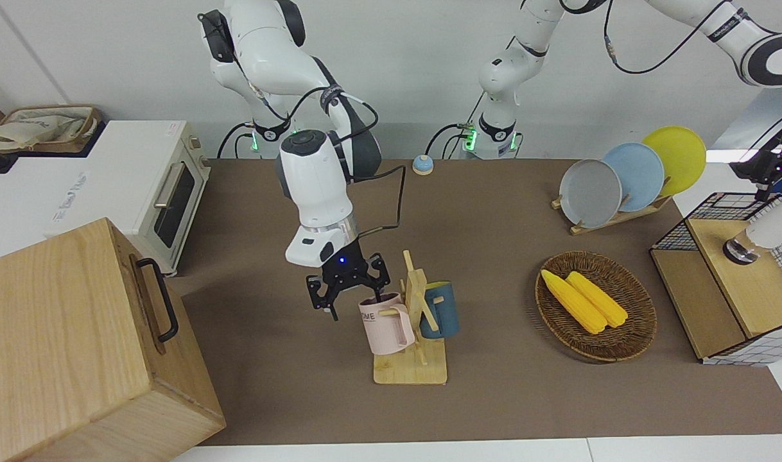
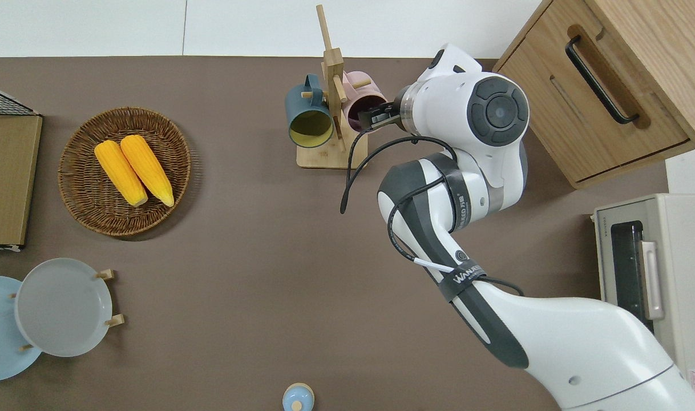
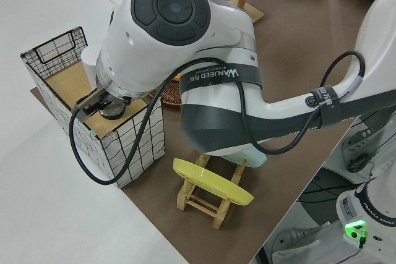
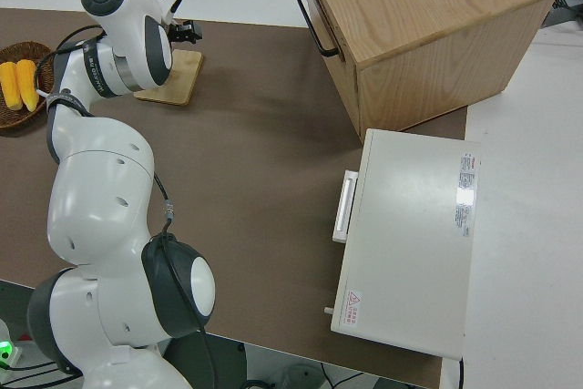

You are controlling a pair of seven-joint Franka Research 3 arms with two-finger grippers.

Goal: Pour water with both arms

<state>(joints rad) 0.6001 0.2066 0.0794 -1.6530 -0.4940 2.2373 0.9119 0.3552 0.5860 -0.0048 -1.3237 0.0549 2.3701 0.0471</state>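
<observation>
1. Front view shows your right gripper [image 1: 349,292] with its fingers spread wide and holding nothing, one fingertip at the rim of the pink mug [image 1: 384,324]; overhead it sits over that mug's mouth.
2. The pink mug hangs tilted on a peg of the wooden mug rack [image 1: 413,333], with the blue mug [image 1: 441,310] on the rack's opposite side.
3. To grip well, straddle the mug wall squarely before closing, then lift along the peg's slope so the handle slides off without dragging the rack.
4. Your left gripper [image 1: 760,168] is at the wire basket [image 1: 725,208] by a white bottle [image 1: 760,234]; whether it is open you cannot tell.
</observation>
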